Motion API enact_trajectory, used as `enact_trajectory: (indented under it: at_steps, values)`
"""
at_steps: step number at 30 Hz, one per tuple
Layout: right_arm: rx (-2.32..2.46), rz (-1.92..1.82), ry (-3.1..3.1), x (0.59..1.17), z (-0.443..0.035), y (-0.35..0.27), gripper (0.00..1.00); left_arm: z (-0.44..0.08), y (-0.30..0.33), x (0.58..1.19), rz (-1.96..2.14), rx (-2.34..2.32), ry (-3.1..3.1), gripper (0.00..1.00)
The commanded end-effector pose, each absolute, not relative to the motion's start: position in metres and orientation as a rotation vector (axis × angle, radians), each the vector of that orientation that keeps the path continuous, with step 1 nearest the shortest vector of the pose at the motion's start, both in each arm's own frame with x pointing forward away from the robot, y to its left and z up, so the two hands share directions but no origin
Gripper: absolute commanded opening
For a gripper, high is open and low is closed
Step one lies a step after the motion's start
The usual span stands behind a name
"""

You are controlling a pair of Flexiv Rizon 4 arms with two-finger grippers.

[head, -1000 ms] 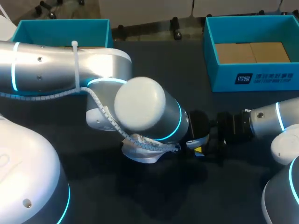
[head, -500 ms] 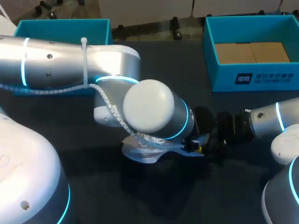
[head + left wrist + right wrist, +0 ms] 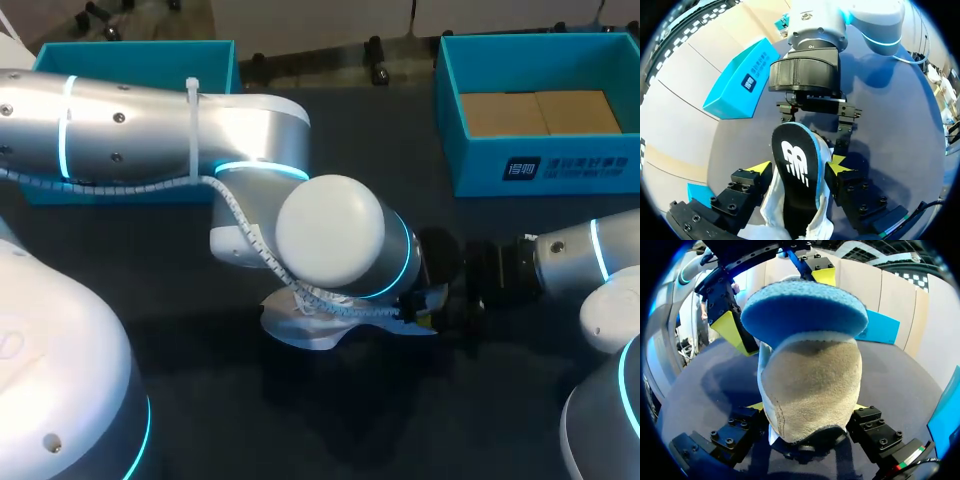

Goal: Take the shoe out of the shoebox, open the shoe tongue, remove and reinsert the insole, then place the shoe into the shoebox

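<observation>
Head view: arm (image 3: pixel 330 235) hides shoe (image 3: pixel 300 328); left end effector (image 3: pixel 799 165) closes on insole (image 3: pixel 796 145), right one (image 3: pixel 809 406) clamps shoe.

Left arm (image 3: pixel 150 140) and right arm (image 3: pixel 575 255): silver tubes, glowing cyan rings, white rounded joint caps. White spiral-wrapped cable (image 3: pixel 238 232), white zip tie (image 3: pixel 192 120) on left. Fingers (image 3: pixel 745 187): black blocks, socket screws, yellow tips.

One shoe (image 3: pixel 812 385) and one insole (image 3: pixel 795 175) were counted. Two teal boxes were counted on the counter (image 3: pixel 380 130): the ten o'clock box (image 3: pixel 130 62) and the two o'clock box (image 3: pixel 560 165), the latter lined with two cardboard pieces (image 3: pixel 505 113). Two arms were counted, the left arm (image 3: pixel 130 135) and the right arm (image 3: pixel 570 255), with two pincers: the left pincer (image 3: pixel 799 166) and the right pincer (image 3: pixel 807 407).
</observation>
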State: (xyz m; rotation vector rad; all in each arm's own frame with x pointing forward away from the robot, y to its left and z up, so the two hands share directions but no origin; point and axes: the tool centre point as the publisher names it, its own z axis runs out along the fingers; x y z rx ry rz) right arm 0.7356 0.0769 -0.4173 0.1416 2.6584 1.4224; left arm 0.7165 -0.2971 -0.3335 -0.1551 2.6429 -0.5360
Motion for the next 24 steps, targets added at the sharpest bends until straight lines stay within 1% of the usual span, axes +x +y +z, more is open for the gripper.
enact_trajectory:
  at_steps: [1,2,5,7,9,10,15,16,19,24]
  values:
    - [0.142,1.418,2.659,0.735,-0.419,0.078,0.0,-0.335,-0.295,0.717,-0.531,-0.146,2.64,0.7]
    - [0.142,1.418,2.659,0.735,-0.419,0.078,0.0,-0.335,-0.295,0.718,-0.529,-0.145,2.64,0.71]
    - [0.142,1.418,2.659,0.735,-0.419,0.078,0.0,-0.338,-0.294,0.718,-0.52,-0.138,2.641,0.69]
    - [0.142,1.418,2.659,0.735,-0.419,0.078,0.0,-0.339,-0.293,0.718,-0.518,-0.134,2.642,0.63]
    - [0.142,1.418,2.659,0.735,-0.419,0.078,0.0,-0.34,-0.292,0.718,-0.515,-0.131,2.642,0.49]
    - [0.142,1.418,2.659,0.735,-0.419,0.078,0.0,-0.34,-0.291,0.718,-0.514,-0.131,2.643,0.44]
    - [0.142,1.418,2.659,0.735,-0.419,0.078,0.0,-0.341,-0.288,0.719,-0.506,-0.131,2.645,0.3]
    - [0.142,1.418,2.659,0.735,-0.419,0.078,0.0,-0.341,-0.287,0.718,-0.506,-0.131,2.646,0.25]
    - [0.142,1.418,2.659,0.735,-0.419,0.078,0.0,-0.338,-0.285,0.716,-0.516,-0.139,2.668,0.0]
    - [0.142,1.418,2.659,0.735,-0.419,0.078,0.0,-0.337,-0.283,0.716,-0.522,-0.155,2.689,0.0]
